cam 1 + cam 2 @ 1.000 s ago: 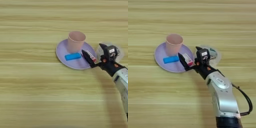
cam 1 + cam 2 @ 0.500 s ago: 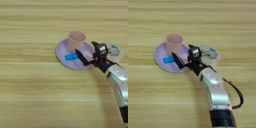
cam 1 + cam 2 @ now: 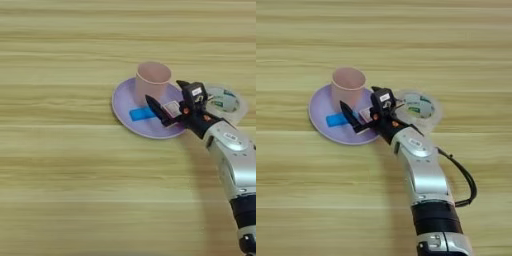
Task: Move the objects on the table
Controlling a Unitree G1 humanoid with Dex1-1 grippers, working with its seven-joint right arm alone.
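Jaws spread wide over a lavender plate point(image 3: 125, 114), the right gripper point(image 3: 169, 102) reaches in from the lower right of the frame, one black finger lying low toward the plate's middle and the other raised beside the pale pink cup point(image 3: 152, 81). Between them sits the small red-and-white box point(image 3: 172, 108), on the plate's right side; whether either finger touches it cannot be made out. The flat blue block point(image 3: 142, 113) lies just left of the lower finger's tip, also on the plate, while the cup stands upright at the plate's upper edge. To the right of centre, behind the wrist, a roll of clear tape with green printing point(image 3: 417, 106) rests on the worktop point(image 3: 60, 190), touching or nearly touching the plate's rim. The risk from here is crowding: closing or sweeping the fingers could nudge the blue block off the plate, tip the light cup, or drag the plate itself, and the forearm could bump the clear tape if it swings back carelessly.
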